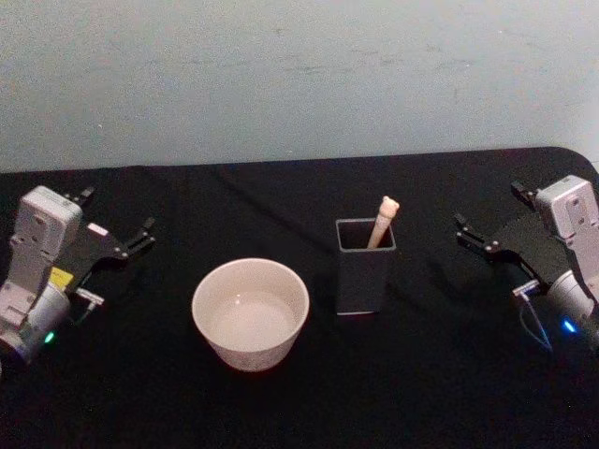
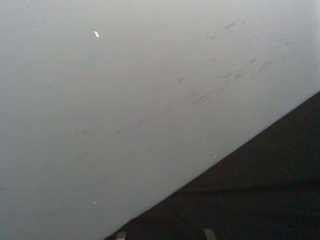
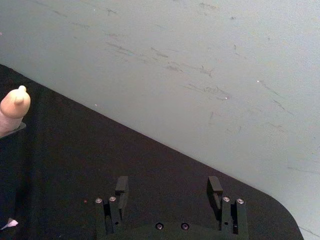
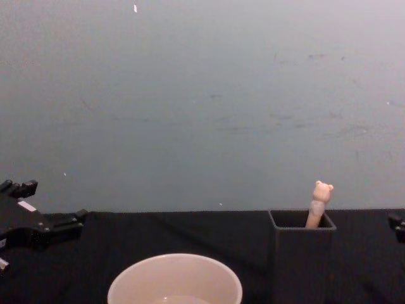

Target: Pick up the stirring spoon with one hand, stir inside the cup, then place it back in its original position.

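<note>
Head view: the stirring spoon stands in the dark holder, its long axis near upright and leaning to the holder's far right corner, with the bear head above the rim. The right hand, spread and empty, sits right of the holder and nearer than the left hand, also spread, beyond the cup on the holder's left. Bare counter lies between the right hand and the holder, so its approach looks unobstructed.

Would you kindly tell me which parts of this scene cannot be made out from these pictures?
1. Stirring spoon: neck and bowl hidden inside the holder, head and chest views.
2. Cup: lower part cut off by the chest view's bottom edge.
3. Left tool: the left wrist view's bottom edge cuts off all but its fingertips.
4. Right tool: mostly cut off by the chest view's right edge.
</note>
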{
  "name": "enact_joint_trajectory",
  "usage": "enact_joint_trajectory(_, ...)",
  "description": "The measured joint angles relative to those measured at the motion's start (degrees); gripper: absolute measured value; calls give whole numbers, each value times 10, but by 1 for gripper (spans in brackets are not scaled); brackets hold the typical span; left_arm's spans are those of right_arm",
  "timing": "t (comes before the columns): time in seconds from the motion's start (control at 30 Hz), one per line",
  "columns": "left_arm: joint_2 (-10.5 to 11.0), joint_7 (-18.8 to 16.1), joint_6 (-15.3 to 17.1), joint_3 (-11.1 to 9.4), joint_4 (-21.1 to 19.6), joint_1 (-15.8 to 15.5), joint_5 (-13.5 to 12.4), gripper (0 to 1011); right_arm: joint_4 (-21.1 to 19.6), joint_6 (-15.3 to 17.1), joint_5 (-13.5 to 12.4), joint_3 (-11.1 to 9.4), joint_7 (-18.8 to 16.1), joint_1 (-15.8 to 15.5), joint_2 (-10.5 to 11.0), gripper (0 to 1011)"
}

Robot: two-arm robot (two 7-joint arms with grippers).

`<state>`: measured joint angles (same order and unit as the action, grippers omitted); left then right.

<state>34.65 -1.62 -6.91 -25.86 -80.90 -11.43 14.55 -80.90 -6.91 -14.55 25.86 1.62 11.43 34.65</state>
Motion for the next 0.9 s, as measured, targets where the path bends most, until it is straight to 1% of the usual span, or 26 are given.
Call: enact_joint_trajectory(0.9,0,0,0,0,0,0,0,1001,0,0,0,0,0,0,0,1000)
